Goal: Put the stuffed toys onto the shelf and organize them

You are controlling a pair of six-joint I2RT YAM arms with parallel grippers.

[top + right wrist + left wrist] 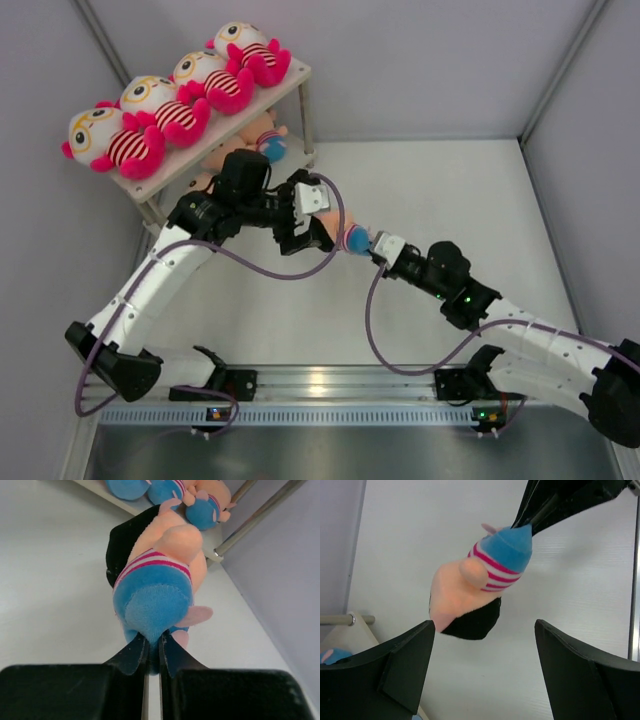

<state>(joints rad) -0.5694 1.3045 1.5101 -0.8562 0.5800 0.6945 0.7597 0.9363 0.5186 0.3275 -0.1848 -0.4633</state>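
Stuffed toy [470, 587], peach-faced, black hair, striped shirt, blue pants: off the shelf [292, 78], held in the air just in front of its open side and touching neither board. The upper board carries a row of white-headed toys [180, 100]. More peach-faced toys [262, 135] lie on the lower board. I cannot tell from these views where the free slot is.

Step in hand, as I judge it: hand-over from right arm to left, then placement on the lower board.

Right gripper [154, 642]: fingers pressed almost together, pinching only a small fold of the blue pants. The toy sticks out from that pinch head first, toward the shelf. The hold is thin and the plush could slip or swing.

Left gripper [485, 625]: spread wide, holding nothing. Its fingers sit on either side of the toy's head and below it in the wrist view, and they appear clear of it.

To do this well:
- Centre the left fingers across the head or torso, not the hair edge, and take a full bite of plush.
- Close the left firmly before the right lets go, since soft stuffing gives.
- Release the right straight back, away from the shelf, so the pants do not snag.
- Carry the toy in under the upper board, clear of the metal leg [250, 525], and set it beside its peach-faced neighbours, facing the same way.
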